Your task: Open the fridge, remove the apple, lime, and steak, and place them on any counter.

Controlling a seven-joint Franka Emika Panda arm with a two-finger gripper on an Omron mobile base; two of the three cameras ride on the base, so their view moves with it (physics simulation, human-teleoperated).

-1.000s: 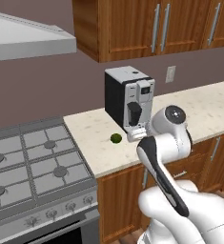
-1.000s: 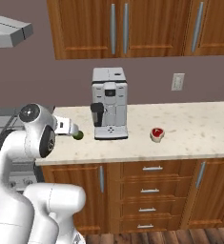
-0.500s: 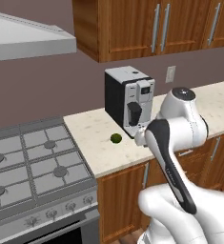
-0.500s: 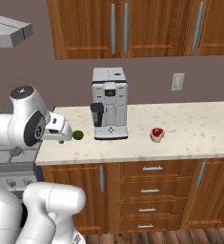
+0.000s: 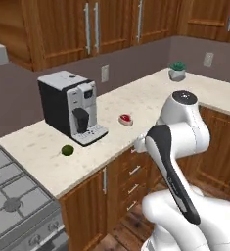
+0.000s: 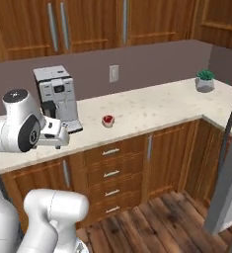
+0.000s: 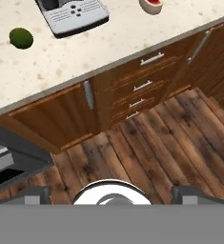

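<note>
The lime point(image 5: 67, 150), a small dark green ball, rests on the cream counter point(image 5: 150, 95) just left of the coffee machine point(image 5: 71, 108), near the counter's front edge. The steak point(image 5: 126, 119), a flat red slab with a white rim, lies on the same counter to the right of the machine, well apart from the lime; the right base view shows it point(image 6: 107, 120) on open stone above the drawer stack point(image 6: 110, 173). A gas stove point(image 5: 13, 206) adjoins the counter on the far left, and a small potted plant point(image 5: 177, 70) stands at the far right corner. A grey panel point(image 6: 226, 173), probably an open door of the fridge, enters at the right edge of the right base view. The apple cannot be located.

The gripper point(image 6: 63, 136) hangs off the counter's front edge, above the floor, jaws spread wide and empty. In the hand view the fingertips point(image 7: 35, 195) point down at the wooden floor point(image 7: 151, 147), with the lime point(image 7: 21, 38) and steak point(image 7: 151, 5) at the top.

Judgement: two of three items appear delivered. The coming move turns on one relation: the fridge lies to the right and behind the gripper, away from the counter, so the arm or base must swing rightward.
</note>
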